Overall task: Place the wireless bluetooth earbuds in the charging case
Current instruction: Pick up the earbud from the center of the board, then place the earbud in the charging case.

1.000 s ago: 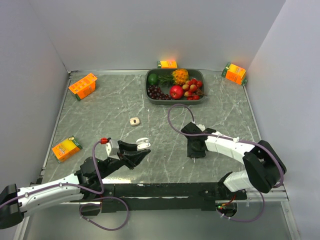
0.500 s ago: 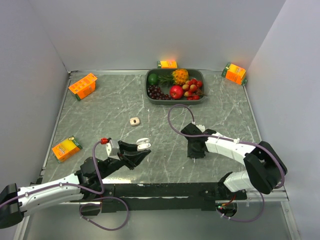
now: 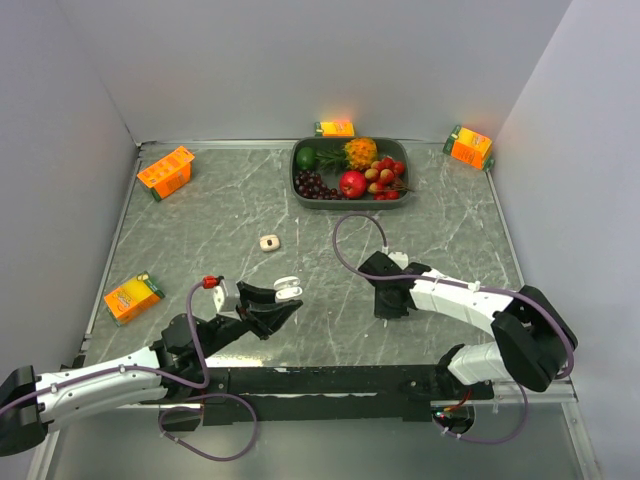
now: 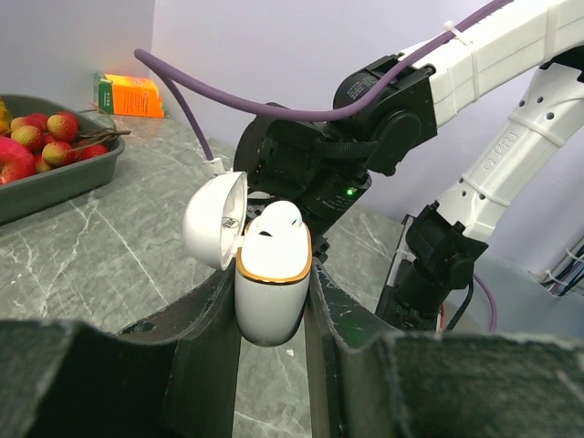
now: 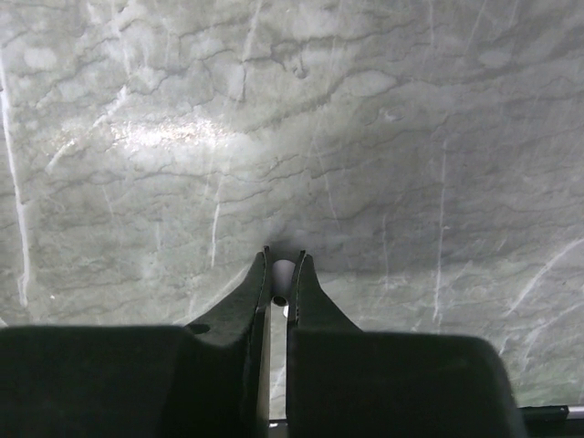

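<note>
**Item 1 — charging case** (image 4: 271, 292): white, lid swung open toward 12 o'clock, clamped upright between the fingers of the left gripper (image 4: 271, 319). Seen from above, it sits at about 7 o'clock from the centre of the table (image 3: 200, 230). One earbud (image 4: 274, 222) is seated in the case.

**Item 2 — second earbud** (image 5: 283, 272): tiny and white, pinched in the clenched tips of the right gripper (image 5: 282, 265), low over the marble at about 4 o'clock.

**Item 3 — beige object** (image 3: 268, 241): lies alone near the table centre.

**Item 4 — fruit tray** (image 3: 295, 172): at 12 o'clock, by the far edge.
</note>
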Available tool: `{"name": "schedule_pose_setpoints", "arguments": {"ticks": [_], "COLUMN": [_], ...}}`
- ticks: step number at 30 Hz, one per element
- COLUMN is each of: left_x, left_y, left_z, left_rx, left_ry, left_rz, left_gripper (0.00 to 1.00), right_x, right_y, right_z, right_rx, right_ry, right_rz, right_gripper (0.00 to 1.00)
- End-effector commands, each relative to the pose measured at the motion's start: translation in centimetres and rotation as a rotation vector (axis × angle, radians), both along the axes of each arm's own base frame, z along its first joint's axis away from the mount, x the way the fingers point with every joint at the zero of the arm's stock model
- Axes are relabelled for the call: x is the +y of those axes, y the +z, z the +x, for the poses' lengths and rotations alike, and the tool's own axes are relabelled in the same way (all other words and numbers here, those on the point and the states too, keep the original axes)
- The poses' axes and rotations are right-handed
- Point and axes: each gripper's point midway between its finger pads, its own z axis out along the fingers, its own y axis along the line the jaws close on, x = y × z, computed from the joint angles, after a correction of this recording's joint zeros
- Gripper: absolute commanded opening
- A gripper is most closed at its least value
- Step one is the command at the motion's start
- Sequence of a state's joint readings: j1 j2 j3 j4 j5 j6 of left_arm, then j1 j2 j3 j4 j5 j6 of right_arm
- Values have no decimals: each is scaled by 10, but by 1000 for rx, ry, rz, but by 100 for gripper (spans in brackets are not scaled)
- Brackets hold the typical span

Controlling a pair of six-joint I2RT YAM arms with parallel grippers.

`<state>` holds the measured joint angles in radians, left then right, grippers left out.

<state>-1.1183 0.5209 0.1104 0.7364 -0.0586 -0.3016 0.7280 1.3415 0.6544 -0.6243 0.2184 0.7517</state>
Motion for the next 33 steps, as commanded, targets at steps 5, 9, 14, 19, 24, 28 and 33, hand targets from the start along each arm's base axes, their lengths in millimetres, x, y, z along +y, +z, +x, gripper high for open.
{"name": "schedule_pose_setpoints", "arguments": {"ticks": [5,9,14,19,24,28,33], "left_x": [6,9,10,8,7,1,-7], "left_y": [14,12,12,12,19,24,27], "left_z": [-1,1,4,9,16,21,30], "left_rx": [-12,-10,-8,-8,-17,-26,-31], "left_ry": [10,28,49,66,100,106,102], "left_rz": [-57,-61,-68,-64,-91,-89,-100], "left_gripper": [1,1,1,1,1,1,1], "right_x": [6,17,24,48,67,79,103], "right_y": [11,60,128,199,267,303,333], "right_z": [-11,17,48,58,56,48,31], "right_rx": [41,-124,-356,-612,-894,-1044,-1155], "right_ry": [-4,1,25,126,179,242,316], "right_rz": [24,84,152,301,434,486,590], "right_gripper": [0,0,0,0,0,0,0]}}
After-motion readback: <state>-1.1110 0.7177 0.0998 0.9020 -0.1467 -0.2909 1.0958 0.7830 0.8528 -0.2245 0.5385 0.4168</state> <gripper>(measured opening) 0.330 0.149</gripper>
